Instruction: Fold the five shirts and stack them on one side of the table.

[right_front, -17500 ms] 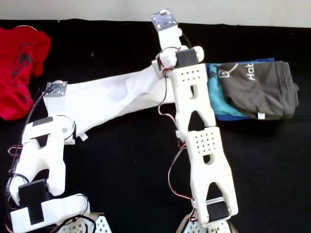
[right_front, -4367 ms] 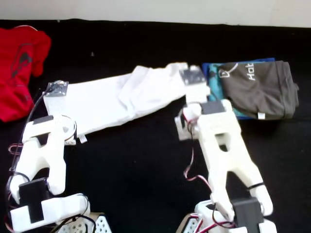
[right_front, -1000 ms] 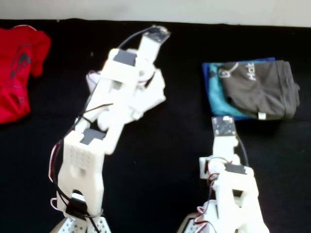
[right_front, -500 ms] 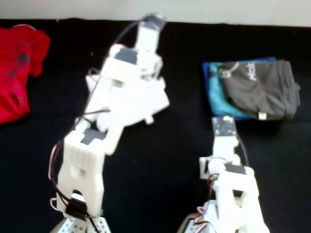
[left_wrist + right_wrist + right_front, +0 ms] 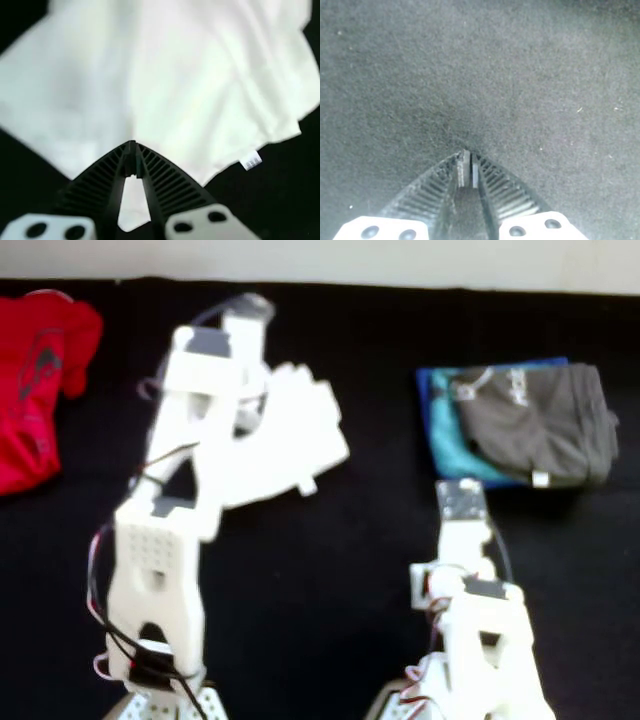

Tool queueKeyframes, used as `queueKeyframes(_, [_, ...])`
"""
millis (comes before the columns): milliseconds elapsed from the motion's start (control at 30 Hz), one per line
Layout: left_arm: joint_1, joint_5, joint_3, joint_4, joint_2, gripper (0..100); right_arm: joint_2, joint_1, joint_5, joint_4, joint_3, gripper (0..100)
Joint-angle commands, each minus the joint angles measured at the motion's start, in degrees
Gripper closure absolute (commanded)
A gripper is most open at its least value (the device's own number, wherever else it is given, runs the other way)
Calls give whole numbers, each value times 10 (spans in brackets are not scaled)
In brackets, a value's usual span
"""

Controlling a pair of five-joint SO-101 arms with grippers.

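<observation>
A white shirt (image 5: 300, 440) lies partly folded on the black table, left of centre, under my outstretched left arm. In the left wrist view my left gripper (image 5: 133, 146) is shut, its tips empty above the white shirt (image 5: 200, 75); a small tag (image 5: 251, 161) hangs at the hem. My right gripper (image 5: 465, 154) is shut with nothing in it, low over bare black cloth near the front right. At the back right a folded grey shirt (image 5: 540, 420) tops a stack with a teal shirt (image 5: 445, 440) and a blue one beneath. A crumpled red shirt (image 5: 35, 380) lies at the back left.
The black table cloth (image 5: 330, 570) stretches between the two arm bases. A pale wall runs along the table's far edge. The right arm (image 5: 470, 610) stands folded back near the front edge, just in front of the stack.
My left arm has swung to the left over the white shirt, which shifted slightly with it. The right arm has stayed still over the last second.
</observation>
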Motion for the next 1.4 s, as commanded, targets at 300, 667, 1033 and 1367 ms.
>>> queueKeyframes(300, [121, -7, -1, -89, 59, 991, 0, 4, 4, -11, 13, 968])
queueKeyframes(667, [160, -6, -70, -96, 66, 991, 0, 4, 4, -12, 13, 968])
queueKeyframes(1033, [160, -5, -73, -128, 87, 991, 0, 4, 3, -12, 13, 968])
queueKeyframes(1367, [153, -5, -166, -34, 51, 986, 0, 4, 3, -12, 8, 968])
